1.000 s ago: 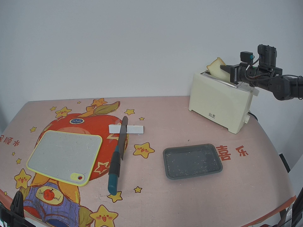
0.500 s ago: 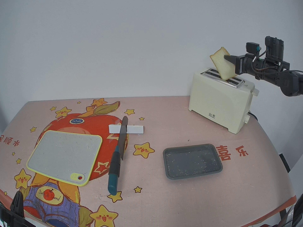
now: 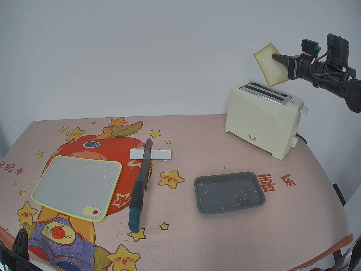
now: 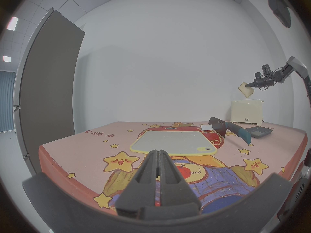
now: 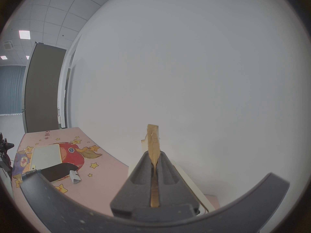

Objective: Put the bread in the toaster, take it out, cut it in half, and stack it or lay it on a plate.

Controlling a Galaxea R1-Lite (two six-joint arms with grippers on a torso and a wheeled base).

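Spread under everything, one pink cartoon-print surface (image 3: 210,241). Parked at its far right, one cream toaster (image 3: 261,121), two slots facing up, nothing poking out of either. Over on the left, one pale cutting board (image 3: 77,185) with a yellow-green rim, lying flat and bare, presumably ready for the halving. Between board and toaster, nearer the front, one dark grey plate (image 3: 229,192), shallow and rectangular, waiting for the finished pieces. Just beside the board's right edge, one knife (image 3: 141,183): teal handle down on the cloth, blade propped across one small white block (image 3: 160,154), likely to tilt the thing for an easier grab.

And up in the air, one slice of bread (image 3: 271,65), just above the toaster's top and clear of both slots, tilted, pinched near one edge by the right claw (image 3: 279,59). From the wrist, seen edge-on, crust clamped tight between both fingers. Gripped at the edge, most likely, to leave the body of the slice free for sliding into a slot or landing flat. Lift-out or drop-in? No telling from the pose alone.

Down off the near left edge, the left claw (image 4: 158,159), fingers pressed together on nothing, aimed at the board, well apart from the action. Tally of claws: two.
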